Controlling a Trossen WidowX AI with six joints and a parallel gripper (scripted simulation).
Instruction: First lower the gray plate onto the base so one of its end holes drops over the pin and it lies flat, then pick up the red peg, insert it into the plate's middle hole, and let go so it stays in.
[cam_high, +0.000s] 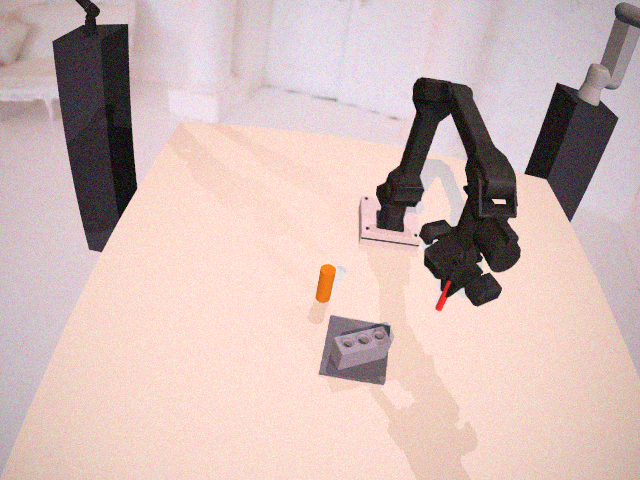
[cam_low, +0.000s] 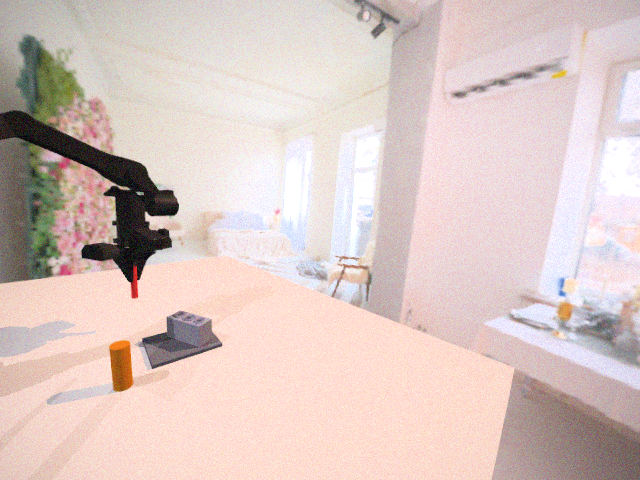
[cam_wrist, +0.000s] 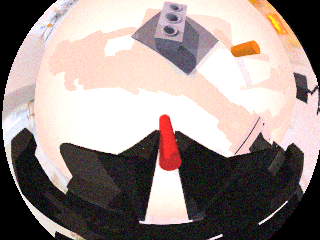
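The gray plate, a block with three holes in a row, lies flat on the dark gray base, turned at an angle to its edges. All three holes look empty at the top; the pin is not visible. My gripper is shut on the red peg. The peg points down, its lower part sticking out below the fingertips. It hangs above the table, off to the side of the base, not over the plate.
An orange cylinder stands upright on the table near the base, on the side toward the arm's mount. Dark pedestals stand beyond the table's edges.
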